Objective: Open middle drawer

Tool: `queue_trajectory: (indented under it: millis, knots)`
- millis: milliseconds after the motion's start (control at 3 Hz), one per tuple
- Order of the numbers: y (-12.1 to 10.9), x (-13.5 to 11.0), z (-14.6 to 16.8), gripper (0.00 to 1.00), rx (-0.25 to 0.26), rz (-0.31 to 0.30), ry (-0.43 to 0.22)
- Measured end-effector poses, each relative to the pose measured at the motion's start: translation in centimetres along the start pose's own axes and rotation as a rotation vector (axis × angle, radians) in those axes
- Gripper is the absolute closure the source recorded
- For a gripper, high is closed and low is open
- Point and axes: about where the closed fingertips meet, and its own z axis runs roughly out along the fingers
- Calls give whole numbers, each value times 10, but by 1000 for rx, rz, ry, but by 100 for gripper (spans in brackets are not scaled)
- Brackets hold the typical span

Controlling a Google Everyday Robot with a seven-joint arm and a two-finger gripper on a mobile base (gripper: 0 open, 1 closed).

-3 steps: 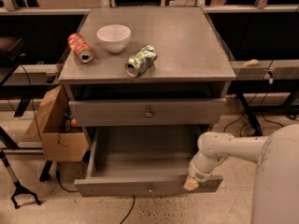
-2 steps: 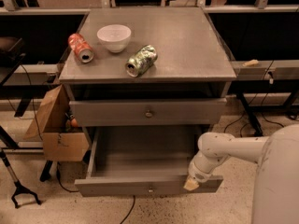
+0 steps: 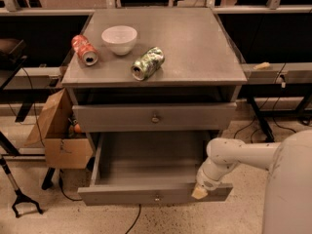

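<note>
We see the middle drawer [image 3: 151,169] standing far out from the front of the bench [image 3: 195,48], its grey inside bare and its flat front low toward us, with a small round knob [image 3: 157,197] at the centre of that front. The hand [image 3: 200,192] sits at the right end of the drawer front, its tan tip against the upper edge there. We cannot tell whether it is clenched or released. The white arm [image 3: 234,155] runs from the hand up and to the right, to the robot's pale body [image 3: 290,189] at the right edge of the view. Just above the open drawer, the upper drawer [image 3: 122,117] sits nearly flush under the bench top, with a taller front and its own centre knob. On the bench top lie 3 things. A green can [image 3: 147,63] lies on its side near the front edge, left of centre. A white bowl [image 3: 119,39] stands upright behind it. A red can [image 3: 84,49] lies on its side near the left edge, just beside the bowl. On the floor [image 3: 58,213] to the left of the bench stands an open cardboard box [image 3: 58,135], close against the bench's left side.
</note>
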Motion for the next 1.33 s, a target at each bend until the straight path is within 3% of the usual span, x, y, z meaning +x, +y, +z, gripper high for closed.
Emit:
queue_trajectory:
  millis: [667,1000,1333]
  knots:
    - [0,0,0,11,0,0,0]
    - [0,0,0,0,0,0,0]
    - [3,2,4,0,-12,-7,-10]
